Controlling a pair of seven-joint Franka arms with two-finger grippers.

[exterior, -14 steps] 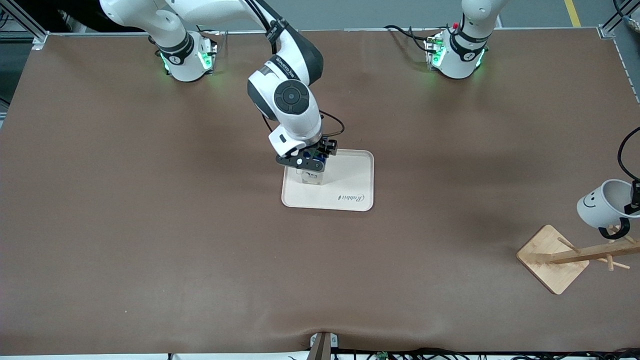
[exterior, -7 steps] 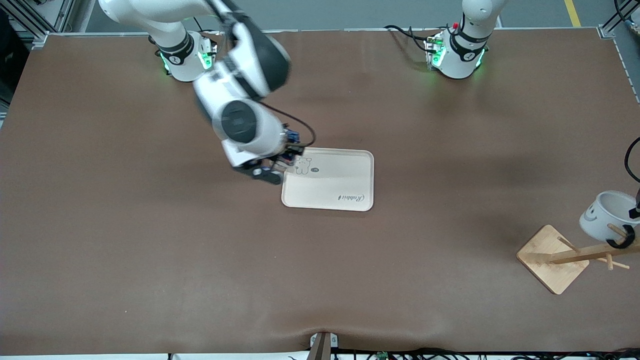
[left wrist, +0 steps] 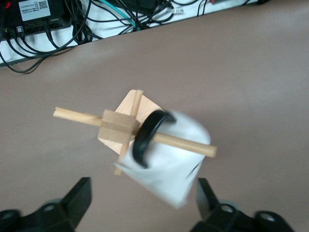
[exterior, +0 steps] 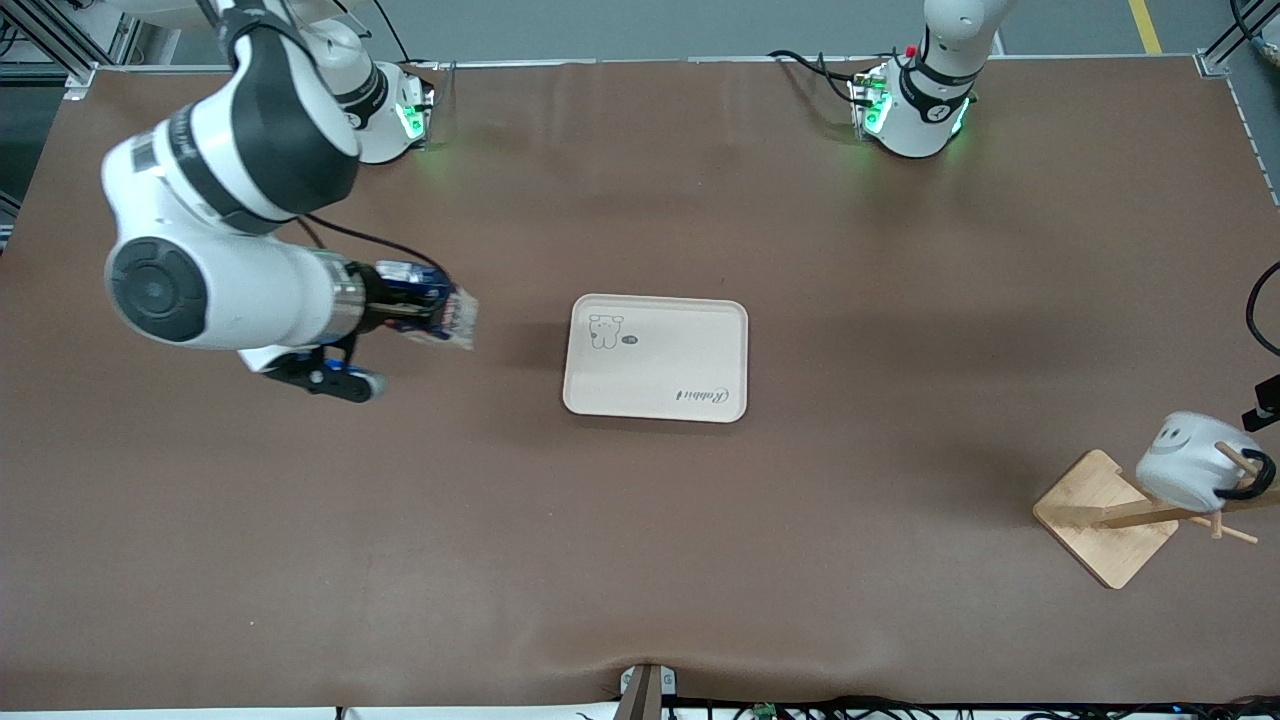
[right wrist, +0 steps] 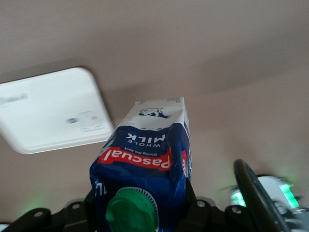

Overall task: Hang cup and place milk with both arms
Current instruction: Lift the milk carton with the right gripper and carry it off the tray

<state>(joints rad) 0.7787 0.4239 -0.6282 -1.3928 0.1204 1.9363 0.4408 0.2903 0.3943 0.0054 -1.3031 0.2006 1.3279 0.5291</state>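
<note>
My right gripper [exterior: 405, 308] is shut on the milk [exterior: 445, 318], a blue carton with a red label and a green cap. It holds the carton tilted on its side in the air, over bare table between the tray and the right arm's end. In the right wrist view the carton [right wrist: 145, 159] sits between the fingers of my right gripper [right wrist: 140, 209]. The cup [exterior: 1185, 468] hangs by its black handle on a peg of the wooden rack [exterior: 1105, 517]. My left gripper [left wrist: 143, 203] is open, its fingers apart on either side of the cup [left wrist: 169, 169] without touching it.
A cream tray [exterior: 655, 357] with a bear print and lettering lies mid-table with nothing on it; it also shows in the right wrist view [right wrist: 48, 116]. The rack stands near the table's edge at the left arm's end. Cables run along the table edge [left wrist: 72, 24].
My right arm lifted the milk off the tray and swung it toward the right arm's end. My left gripper lowered the cup onto the rack peg and let go.
</note>
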